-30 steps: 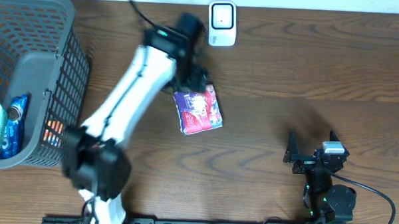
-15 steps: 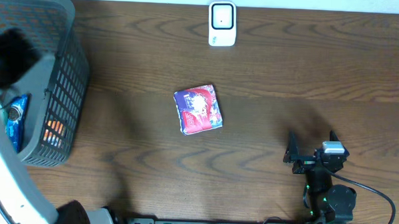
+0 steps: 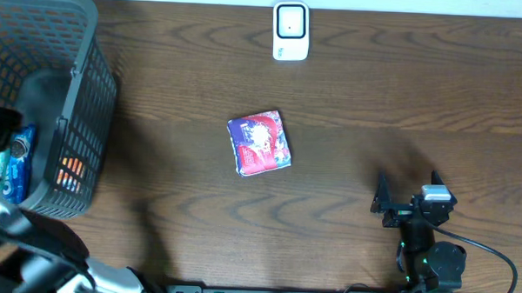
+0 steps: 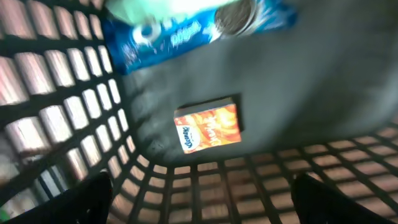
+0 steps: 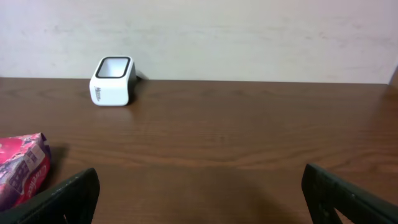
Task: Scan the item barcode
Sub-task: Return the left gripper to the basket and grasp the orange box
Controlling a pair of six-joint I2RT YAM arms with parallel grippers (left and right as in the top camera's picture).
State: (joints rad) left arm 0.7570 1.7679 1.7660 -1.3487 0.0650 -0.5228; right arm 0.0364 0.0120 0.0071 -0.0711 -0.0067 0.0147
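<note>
Our left gripper has swung from the pink packet into the basket, fingers apart, likely fetching another item; right gripper idles, fingers apart.

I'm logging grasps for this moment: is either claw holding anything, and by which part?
Nothing is held. The left claw hangs open above an orange packet in the basket; the right claw is open and empty over the table.

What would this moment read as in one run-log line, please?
left gripper: open, over orange packet in basket | right gripper: open, empty | pink packet: on table
</note>
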